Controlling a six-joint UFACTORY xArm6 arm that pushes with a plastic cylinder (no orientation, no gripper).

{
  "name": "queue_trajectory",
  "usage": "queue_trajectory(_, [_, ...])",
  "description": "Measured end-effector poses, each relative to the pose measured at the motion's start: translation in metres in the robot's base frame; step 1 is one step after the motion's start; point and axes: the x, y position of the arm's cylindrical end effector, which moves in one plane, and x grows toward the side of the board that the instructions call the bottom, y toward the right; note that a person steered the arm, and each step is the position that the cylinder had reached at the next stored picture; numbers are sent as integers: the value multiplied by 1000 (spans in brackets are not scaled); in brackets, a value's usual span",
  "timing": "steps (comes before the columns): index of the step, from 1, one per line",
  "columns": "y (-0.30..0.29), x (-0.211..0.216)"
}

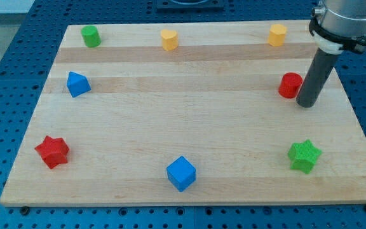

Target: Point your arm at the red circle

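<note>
The red circle (290, 84) is a short red cylinder near the board's right edge, in the upper half of the view. My tip (306, 104) rests on the board just right of it and slightly below, very close to its side; I cannot tell if they touch. The dark rod rises from the tip toward the view's top right.
On the wooden board (189, 127) are a green cylinder (91, 35), a yellow heart-like block (169, 39), a yellow block (276, 34), a blue block (77, 84), a red star (52, 151), a blue cube (181, 173) and a green star (304, 155).
</note>
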Motion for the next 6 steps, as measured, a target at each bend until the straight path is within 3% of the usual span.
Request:
queue_trajectory(3, [35, -40])
queue_trajectory(5, [47, -98])
queue_trajectory(6, [101, -127])
